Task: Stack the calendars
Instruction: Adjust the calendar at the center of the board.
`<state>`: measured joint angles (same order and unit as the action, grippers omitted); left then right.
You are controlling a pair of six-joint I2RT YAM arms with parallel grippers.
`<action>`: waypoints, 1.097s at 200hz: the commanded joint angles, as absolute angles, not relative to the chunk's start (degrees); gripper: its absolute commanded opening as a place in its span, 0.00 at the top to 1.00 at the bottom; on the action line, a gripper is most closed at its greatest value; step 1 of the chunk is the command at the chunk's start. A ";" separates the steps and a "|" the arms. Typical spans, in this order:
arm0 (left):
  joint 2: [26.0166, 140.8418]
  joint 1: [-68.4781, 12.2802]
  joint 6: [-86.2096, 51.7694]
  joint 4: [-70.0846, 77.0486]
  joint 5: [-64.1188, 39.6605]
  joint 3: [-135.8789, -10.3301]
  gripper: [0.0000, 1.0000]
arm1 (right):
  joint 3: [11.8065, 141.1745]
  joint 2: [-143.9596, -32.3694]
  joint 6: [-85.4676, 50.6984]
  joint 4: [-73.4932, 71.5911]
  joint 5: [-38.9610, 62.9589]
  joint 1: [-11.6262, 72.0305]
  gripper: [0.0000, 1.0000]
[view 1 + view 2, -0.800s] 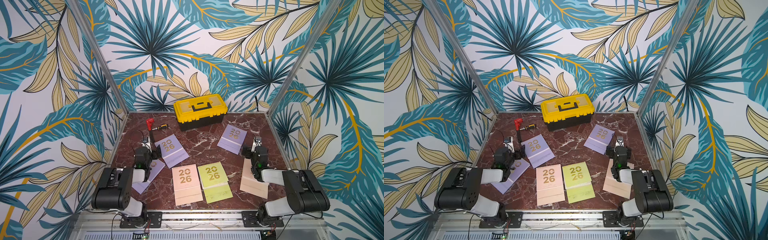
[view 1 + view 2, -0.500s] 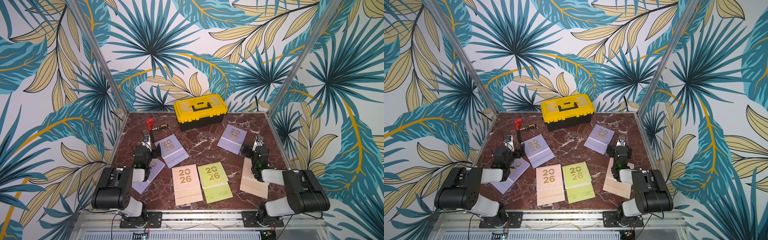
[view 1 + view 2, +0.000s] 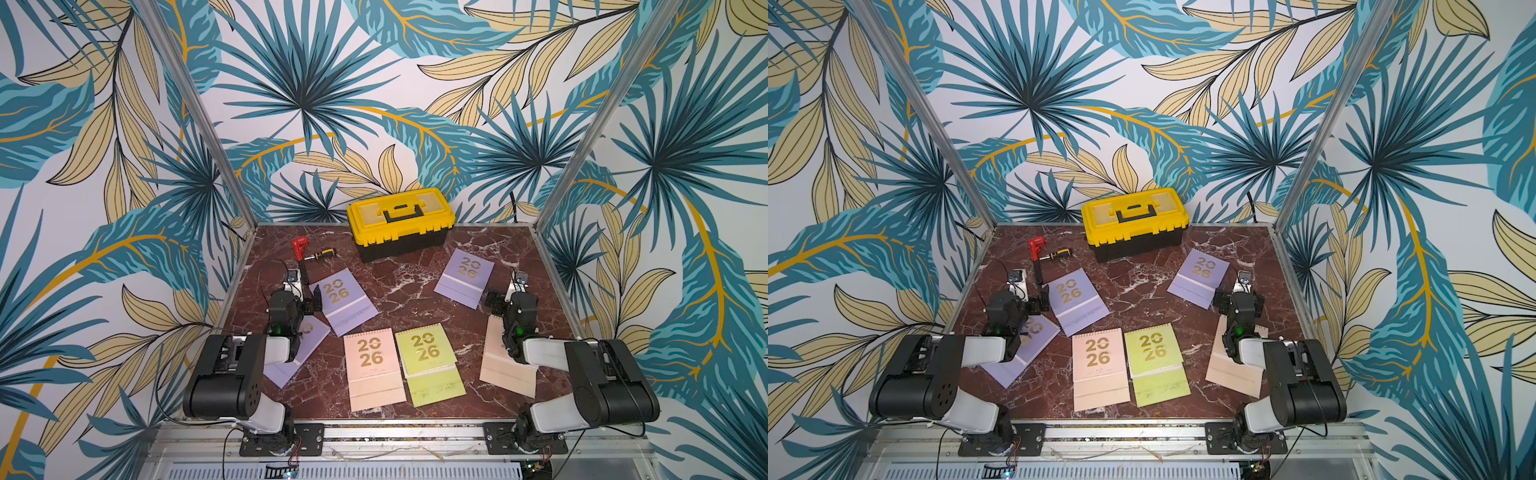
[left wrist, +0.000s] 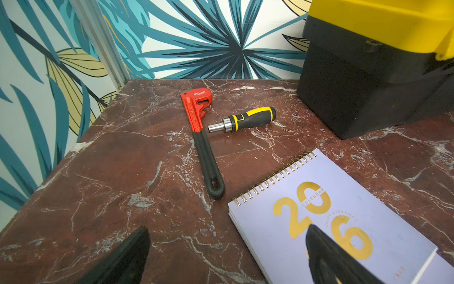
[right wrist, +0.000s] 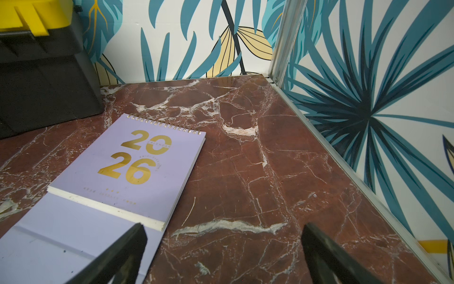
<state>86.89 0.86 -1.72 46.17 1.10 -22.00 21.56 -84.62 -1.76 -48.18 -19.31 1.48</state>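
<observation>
We are hovering both arms low over the marble table (image 3: 407, 291), and the stacking is not yet begun: nothing is lying on anything else. Our left gripper (image 4: 228, 230) is standing spread wide and empty, one finger (image 4: 326, 255) over the near corner of the back-left lavender calendar (image 4: 344, 216). We judge it is lined up there to catch that edge. The second lavender calendar (image 3: 291, 368) is lying partly under our left arm. Our right gripper (image 5: 224, 227) is likewise spread wide and gripping nothing, with the back-right lavender calendar (image 5: 127, 162) just beside one finger (image 5: 118, 255), so it seems set for that one. In both top views the peach calendar (image 3: 372, 365) and the lime green calendar (image 3: 430, 361) are sitting side by side at the front middle, which is looking to us like a natural base for the pile. The other peach calendar (image 3: 505, 374) is lying partly under our right arm.

The yellow-and-black toolbox (image 3: 401, 222) is standing at the back, apart from every calendar. The red wrench (image 4: 196, 118) and the screwdriver (image 4: 248, 119) are lying just beyond the back-left lavender calendar, the wrench handle ending near its spiral, so a forward push could be nudging it. The covers are lying thin and flat on stone, so lifting an edge is looking like the hard part
</observation>
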 commanded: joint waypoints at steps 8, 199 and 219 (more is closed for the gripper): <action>87.28 1.49 -0.98 47.72 1.27 -23.38 0.00 | 21.97 -85.18 -2.64 -49.57 -20.30 1.14 0.00; 51.87 -13.35 -31.44 -25.20 -7.29 -47.08 0.00 | 35.97 -42.63 -48.54 49.95 1.69 20.29 0.06; 51.03 -16.15 -37.15 -26.10 -11.82 -46.06 0.00 | 35.16 -46.12 -48.64 48.58 2.82 24.25 0.08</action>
